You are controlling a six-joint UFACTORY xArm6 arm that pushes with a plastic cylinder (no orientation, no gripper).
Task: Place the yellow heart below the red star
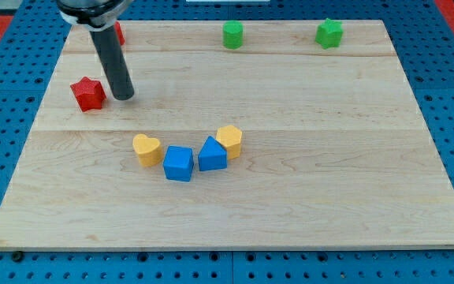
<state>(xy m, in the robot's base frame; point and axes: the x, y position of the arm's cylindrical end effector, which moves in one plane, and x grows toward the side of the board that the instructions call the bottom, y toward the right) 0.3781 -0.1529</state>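
Note:
The red star [88, 93] lies near the board's left edge, in the upper part of the view. The yellow heart [146, 148] lies lower and to the right of it, near the board's middle, touching a blue cube [178, 163]. My tip [123, 96] stands just right of the red star, close to it, and well above the yellow heart. The dark rod rises from the tip to the view's top.
A blue triangular block [212, 154] and a yellow hexagonal block [229, 140] continue the row right of the blue cube. A green block [232, 35] and a green star [329, 33] sit at the top edge. A red block [118, 33] shows behind the rod.

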